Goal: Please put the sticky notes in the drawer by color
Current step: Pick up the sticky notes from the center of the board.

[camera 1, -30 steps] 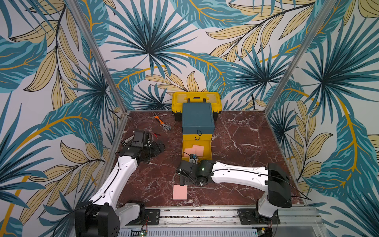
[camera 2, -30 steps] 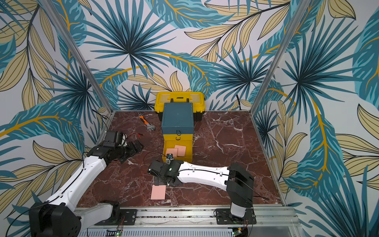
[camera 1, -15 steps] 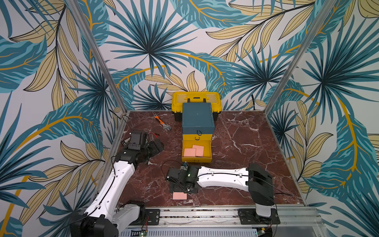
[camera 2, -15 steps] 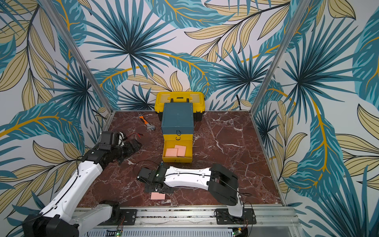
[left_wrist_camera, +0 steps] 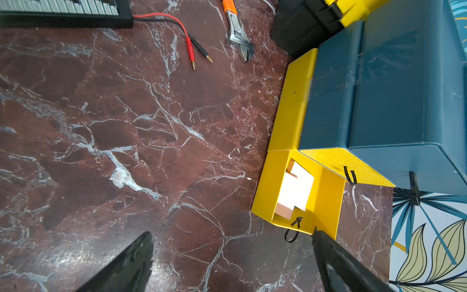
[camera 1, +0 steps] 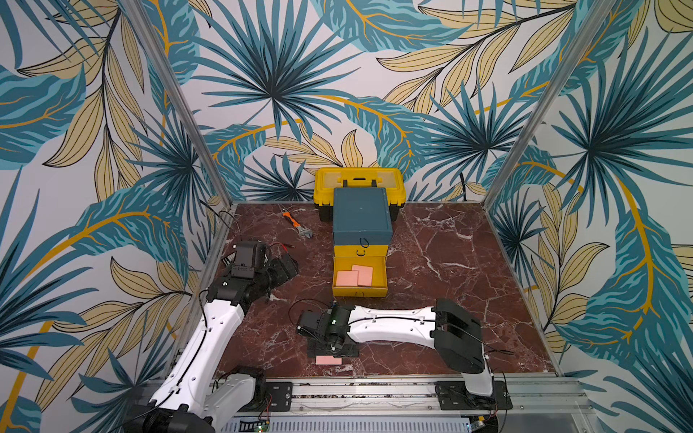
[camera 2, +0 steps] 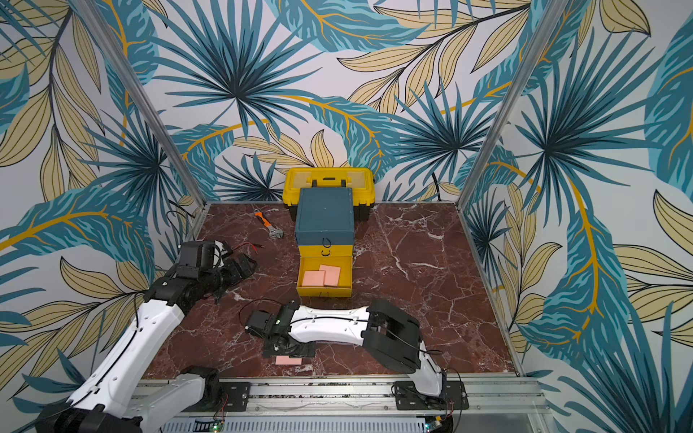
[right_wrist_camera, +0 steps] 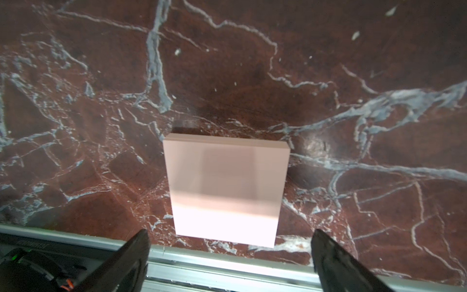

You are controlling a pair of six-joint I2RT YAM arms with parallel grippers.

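Observation:
One salmon pink sticky note pad (right_wrist_camera: 225, 187) lies flat on the marble near the table's front edge, seen in both top views (camera 1: 329, 360) (camera 2: 288, 360). My right gripper (right_wrist_camera: 230, 235) hovers just over it, open, pointing down; its fingers stand wider than the pad and touch nothing. The teal drawer cabinet (camera 1: 362, 215) stands at the back centre with its bottom yellow drawer (camera 1: 379, 273) pulled out. Two more pink pads (camera 1: 354, 276) (left_wrist_camera: 294, 192) lie inside it. My left gripper (left_wrist_camera: 232, 237) is open and empty at the left (camera 1: 285, 268), facing the cabinet.
A yellow toolbox (camera 1: 359, 180) stands behind the cabinet. An orange-handled wrench (camera 1: 298, 225) lies to its left. Red and black test leads (left_wrist_camera: 192, 48) and a black device (left_wrist_camera: 63, 15) lie near the left arm. An aluminium rail (right_wrist_camera: 227, 265) borders the front edge.
My right arm swung from the open drawer toward the front edge and came down over the loose pink pad. The left gripper shifted slightly away from the table's middle.

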